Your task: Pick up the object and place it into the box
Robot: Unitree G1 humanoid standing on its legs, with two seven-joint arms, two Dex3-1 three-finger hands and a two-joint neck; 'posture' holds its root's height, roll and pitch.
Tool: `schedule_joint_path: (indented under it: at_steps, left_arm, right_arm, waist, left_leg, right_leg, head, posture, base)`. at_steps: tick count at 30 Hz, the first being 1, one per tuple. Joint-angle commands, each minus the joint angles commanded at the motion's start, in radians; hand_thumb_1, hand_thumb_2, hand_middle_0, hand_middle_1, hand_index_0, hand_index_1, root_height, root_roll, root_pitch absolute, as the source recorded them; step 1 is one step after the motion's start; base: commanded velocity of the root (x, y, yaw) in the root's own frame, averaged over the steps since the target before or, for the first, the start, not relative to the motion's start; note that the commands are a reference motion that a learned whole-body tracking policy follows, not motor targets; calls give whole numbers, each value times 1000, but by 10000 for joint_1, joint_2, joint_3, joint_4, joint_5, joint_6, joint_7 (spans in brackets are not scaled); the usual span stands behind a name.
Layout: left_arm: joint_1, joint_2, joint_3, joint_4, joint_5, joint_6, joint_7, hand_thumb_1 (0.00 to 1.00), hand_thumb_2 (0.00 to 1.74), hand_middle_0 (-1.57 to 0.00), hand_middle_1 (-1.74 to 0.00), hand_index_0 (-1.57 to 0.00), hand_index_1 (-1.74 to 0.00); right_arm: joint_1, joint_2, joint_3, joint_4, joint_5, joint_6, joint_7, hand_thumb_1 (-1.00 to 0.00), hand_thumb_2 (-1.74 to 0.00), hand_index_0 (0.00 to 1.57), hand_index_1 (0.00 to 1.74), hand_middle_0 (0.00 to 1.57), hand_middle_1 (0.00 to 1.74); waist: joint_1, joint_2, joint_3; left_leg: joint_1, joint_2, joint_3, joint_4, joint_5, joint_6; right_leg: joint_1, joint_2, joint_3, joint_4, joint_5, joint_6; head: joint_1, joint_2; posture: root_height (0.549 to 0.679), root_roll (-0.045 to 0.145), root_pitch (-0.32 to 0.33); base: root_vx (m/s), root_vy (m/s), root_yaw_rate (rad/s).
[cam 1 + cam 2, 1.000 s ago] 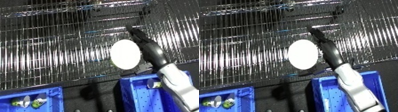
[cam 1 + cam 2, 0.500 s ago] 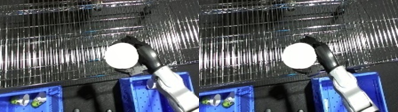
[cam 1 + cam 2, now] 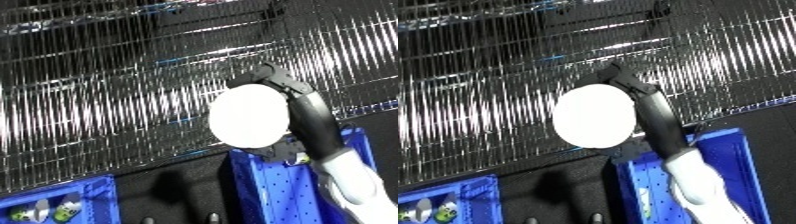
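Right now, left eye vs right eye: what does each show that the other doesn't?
Only the left eye view: a small white-and-green item at the far end of the right blue bin, just below the hand.

Only the right eye view: a small white-and-green item by the left wall of the right blue bin.

Both: the right hand curled round a white round object, held by the right blue bin's far-left corner in front of the wire shelf; and a second blue bin at lower left with small items inside.

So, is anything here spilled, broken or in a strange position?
Nothing stands out. The right hand holds the white round object up before the wire shelf, by the blue bin. No spill or damage shows.
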Motion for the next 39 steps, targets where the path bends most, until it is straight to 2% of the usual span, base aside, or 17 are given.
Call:
schedule_joint_path:
  at_steps: [4, 7, 10, 13, 17, 22, 25, 27, 31, 39]
  left_arm:
    - [190, -84, 386, 113, -4, -89, 58, 0, 0, 0, 0, 0, 0]
    - [321, -185, 624, 199, -46, -202, 178, 0, 0, 0, 0, 0, 0]
    - [373, -237, 811, 228, -127, -260, 317, 0, 0, 0, 0, 0, 0]
    - [412, -221, 941, 302, -209, -362, 366, 0, 0, 0, 0, 0, 0]
    - [403, -156, 953, 433, -363, -486, 366, 0, 0, 0, 0, 0, 0]
    - [402, -107, 690, 535, -494, -574, 351, 0, 0, 0, 0, 0, 0]
    - [323, -86, 487, 605, -525, -556, 260, 0, 0, 0, 0, 0, 0]
    - [270, -100, 342, 668, -527, -564, 168, 0, 0, 0, 0, 0, 0]
    - [213, -152, 67, 824, -453, -646, -14, 0, 0, 0, 0, 0, 0]
    - [279, -235, -140, 1235, -517, -777, -445, 0, 0, 0, 0, 0, 0]
  right_arm:
    - [1416, -196, -1206, -980, -400, -455, -1531, -900, -1566, 1413, 1566, 1413, 1566]
    - [2725, -119, -2195, -1360, -508, -1057, -2527, -900, -1566, 1413, 1566, 1413, 1566]
    - [4007, -19, -2900, -1518, -446, -1525, -2972, -900, -1566, 1413, 1566, 1413, 1566]
    - [4953, -2, -3318, -1220, -29, -1817, -2990, -900, -1566, 1413, 1566, 1413, 1566]
    - [5626, -79, -3368, 66, 499, -1865, -2695, -900, -1566, 1413, 1566, 1413, 1566]
    - [5831, -163, -3183, 2359, 2196, -1599, -1369, -900, -1566, 1413, 1566, 1413, 1566]
    - [5643, -149, -3046, 3867, 3202, -1393, -649, -750, -1305, 1178, 1305, 1178, 1305]
    - [5466, -150, -3000, 4771, 3465, -1191, -323, -650, -1131, 1020, 1131, 1020, 1131]
    - [4869, -199, -2900, 6619, 3737, -649, 235, -450, -783, 706, 783, 706, 783]
    - [4100, -67, -2829, 9231, 3902, -307, 1120, -50, -87, 79, 87, 79, 87]
  waist:
    - [-409, -150, 0]
    - [-741, -287, 0]
    - [-1063, -423, 0]
    - [-1310, -518, 0]
    - [-1502, -568, 0]
    - [-1504, -495, 0]
    - [-1431, -361, 0]
    - [-1364, -239, 0]
    - [-1208, 24, 0]
    - [-1083, 460, 0]
  left_leg:
    - [17, 88, 163, 187, -163, 33]
    - [68, 162, 293, 282, -290, 57]
    - [115, 224, 435, 371, -398, 89]
    - [184, 284, 551, 437, -492, 108]
    - [319, 345, 635, 491, -579, 103]
    - [503, 317, 631, 555, -693, 112]
    - [566, 248, 603, 597, -730, 110]
    - [600, 187, 576, 604, -731, 113]
    - [679, 65, 518, 535, -678, 125]
    - [975, -138, 438, 376, -593, 103]
  right_leg:
    - [5, 95, 174, -15, 34, 15]
    - [31, 194, 313, -51, 54, 31]
    - [55, 299, 438, -126, 101, 39]
    - [109, 382, 541, -211, 131, 35]
    - [242, 447, 613, -276, 120, 1]
    - [441, 456, 609, -314, 74, -110]
    - [505, 430, 595, -289, 43, -180]
    - [532, 407, 584, -281, 35, -210]
    - [571, 355, 558, -288, 40, -238]
    - [748, 250, 548, -319, 13, -251]
  head:
    - [-291, -154]
    - [-518, -157]
    - [-536, -175]
    - [-276, -301]
    - [519, -574]
    - [1637, -808]
    - [2283, -1000]
    - [2671, -1082]
    - [3453, -1399]
    - [4332, -2110]
  posture:
    - [650, 58, 175]
    - [650, 54, 175]
    - [651, 51, 175]
    - [651, 48, 174]
    - [652, 47, 166]
    - [653, 52, 151]
    - [653, 56, 143]
    - [653, 60, 139]
    - [654, 65, 134]
    - [654, 78, 116]
  base:
    - [-11, 33, -225]
    - [-13, 26, -281]
    - [-31, 11, -273]
    - [-43, -11, -237]
    - [-40, -21, -196]
    - [-26, -22, -92]
    - [-26, -26, 10]
    - [-25, -22, 39]
    - [-31, -20, 61]
    - [-7, 1, 46]
